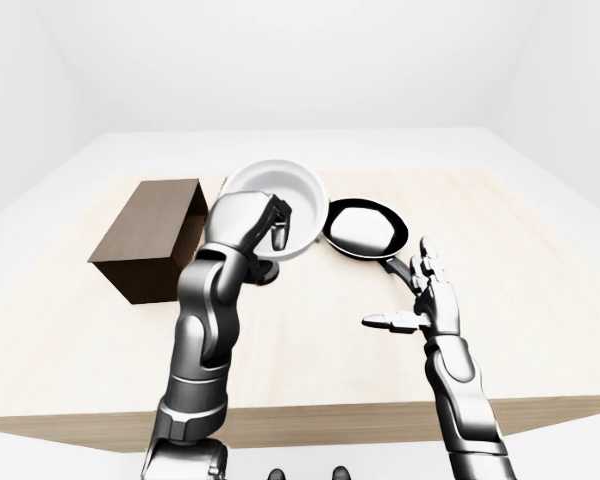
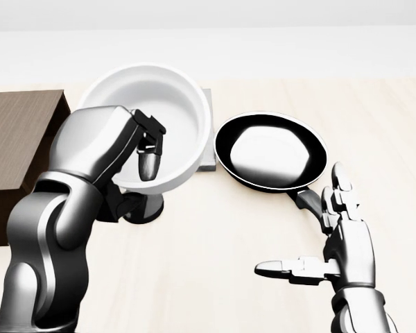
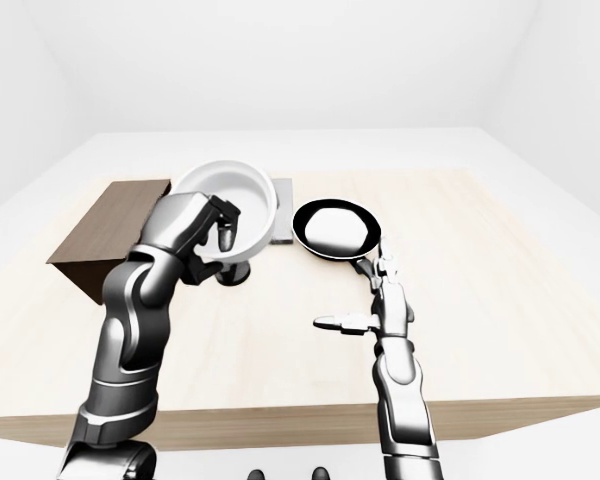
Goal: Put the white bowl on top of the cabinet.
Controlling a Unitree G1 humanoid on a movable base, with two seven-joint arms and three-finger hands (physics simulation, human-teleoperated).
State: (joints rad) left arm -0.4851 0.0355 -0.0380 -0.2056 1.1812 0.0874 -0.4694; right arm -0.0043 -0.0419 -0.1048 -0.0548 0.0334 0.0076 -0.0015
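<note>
**White bowl held aloft in left hand, cabinet at frame left**

White bowl (image 2: 149, 121) sits in the upper-left centre of the head view, lifted off the table (image 2: 215, 236) and tilted so its open side faces the camera. The left hand (image 2: 118, 149) is clamped on its near rim: one finger hooks over the rim into the bowl's interior, the palm and remaining fingers lie under and outside the wall. The bowl's lower-left wall is hidden by the hand and forearm.

Hidden or cut off:
- Stove plate (image 2: 206, 156): only a thin grey strip shows at the bowl's right edge in the head view; the rest is covered by the bowl.
- Cabinet (image 2: 17, 135): dark brown wood, cut off by the left edge of the head view and partly blocked by the left arm. The left-eye view shows it whole (image 1: 150, 235), left of the bowl, with the bowl not over it.
- A dark shape under the bowl on the table, near the wrist, is hard to identify.

Right hand (image 2: 333, 246) at lower right of the head view, fingers spread apart, thumb pointing left, holding nothing. It hangs just below the handle of the black frying pan (image 2: 270, 149), which lies on the table right of the bowl; contact with the handle cannot be determined.
</note>
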